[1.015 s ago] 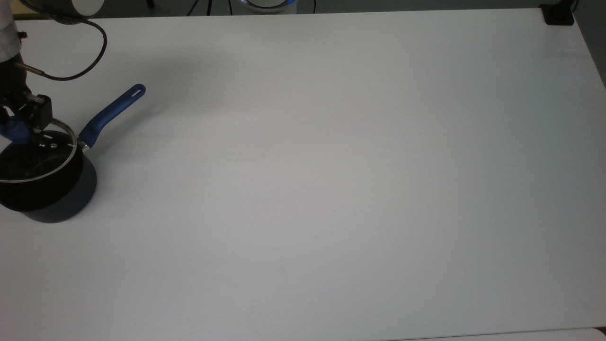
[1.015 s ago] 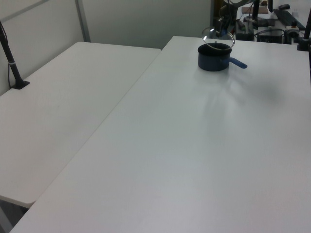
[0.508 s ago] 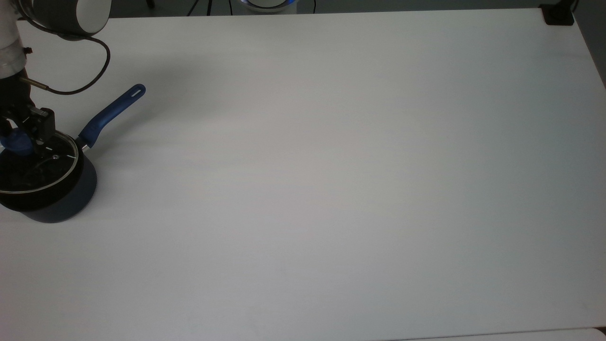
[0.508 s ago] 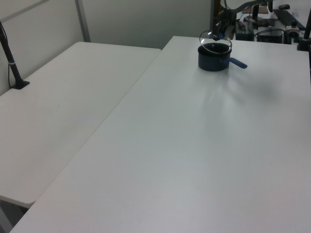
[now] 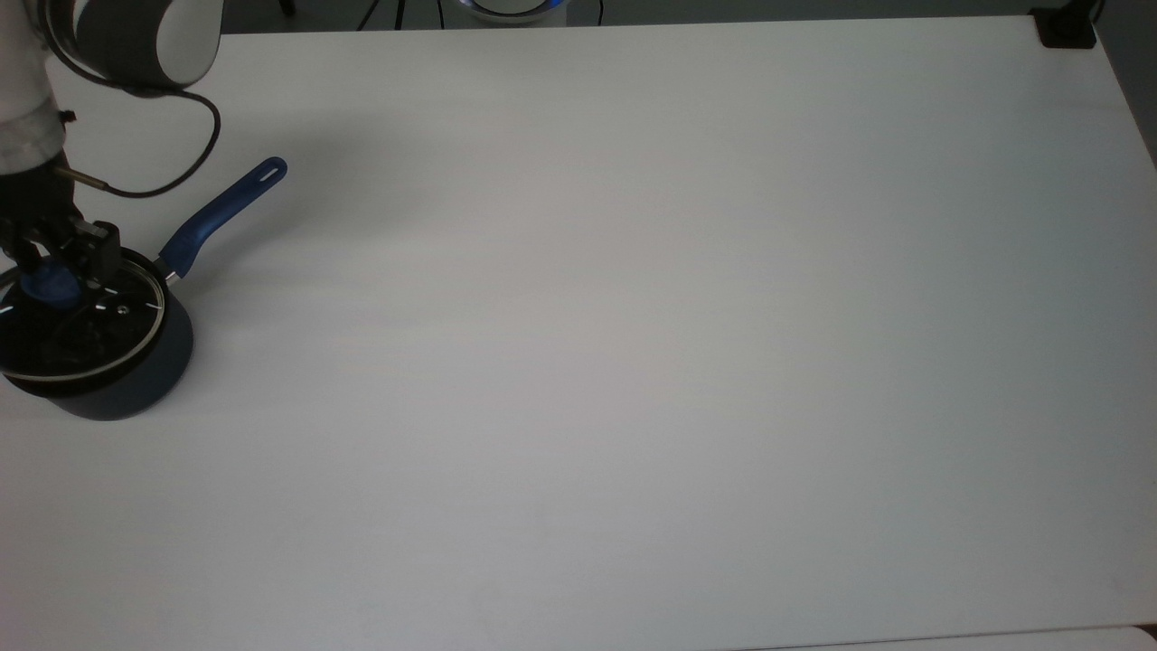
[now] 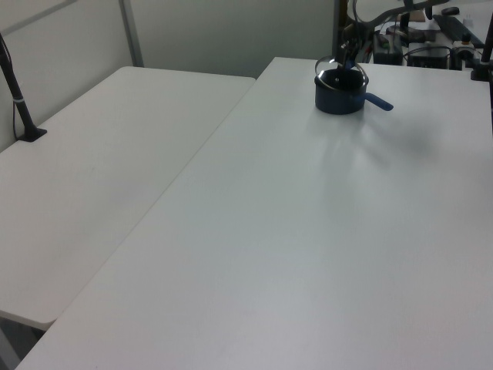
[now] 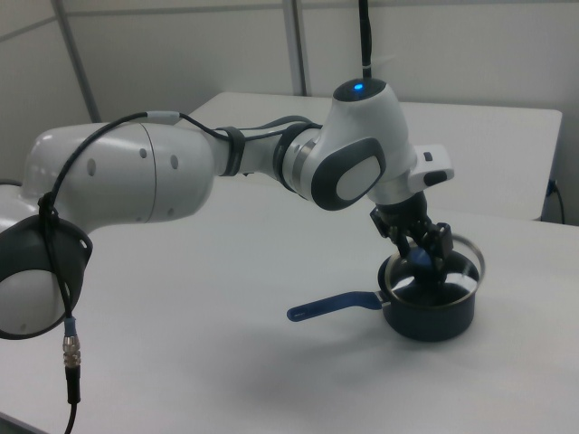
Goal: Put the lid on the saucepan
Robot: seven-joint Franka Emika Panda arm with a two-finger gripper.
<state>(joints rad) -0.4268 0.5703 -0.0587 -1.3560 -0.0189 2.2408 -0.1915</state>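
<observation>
The dark navy saucepan (image 5: 136, 384) stands at the top view's left edge, its long blue handle (image 5: 221, 214) pointing up and right. The glass lid (image 5: 113, 330) sits low over the pan's mouth. In the right view the lid (image 7: 460, 271) is tilted, its far rim raised above the saucepan (image 7: 434, 318). I cannot tell whether the lid touches the pan's rim. My gripper (image 5: 56, 271) is shut on the lid's blue knob (image 5: 47, 287), which the fingers partly hide. In the left view the saucepan (image 6: 339, 94) is at the far end of the table, under my gripper (image 6: 344, 58).
The white table (image 5: 633, 344) stretches wide to the top view's right of the pan. A black cable (image 5: 194, 167) loops from my arm just above the handle. A black clamp (image 5: 1067, 29) sits at the far right corner. A second table (image 6: 100, 169) adjoins in the left view.
My gripper has come down with the lid, from tilted above the pan to low over its mouth. The saucepan has shifted slightly to the top view's right.
</observation>
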